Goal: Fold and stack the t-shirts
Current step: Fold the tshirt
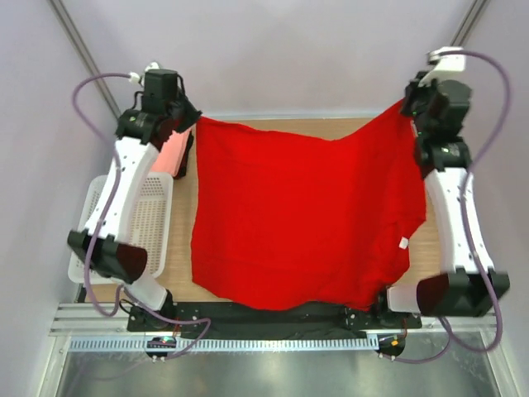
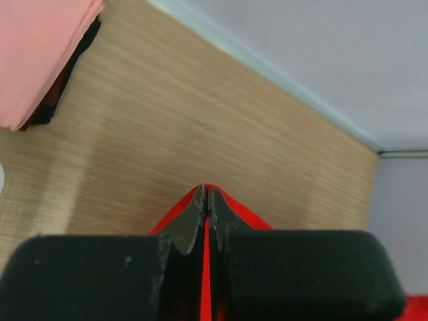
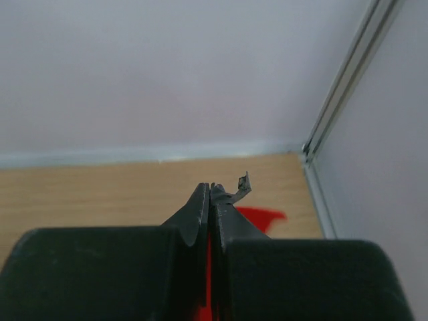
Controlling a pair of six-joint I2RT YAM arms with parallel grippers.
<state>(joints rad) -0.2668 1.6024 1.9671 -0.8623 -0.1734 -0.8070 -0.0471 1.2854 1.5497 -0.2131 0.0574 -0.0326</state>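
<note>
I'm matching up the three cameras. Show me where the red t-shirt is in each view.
Top external: the red t-shirt is spread across the middle, its far corners at the two arms.
Left wrist: a red sliver at bottom centre, pinched in the left pincer.
Right wrist: a red sliver and a small patch at lower centre, pinched in the right pincer.
Shared landmark: the wooden table under it.

The red t-shirt [image 1: 306, 215] is matt, soft cloth. Beneath it the table [image 2: 200, 127] shows pale, smooth wood grain. Left of it, the basket [image 1: 153, 222] is white perforated plastic.
</note>
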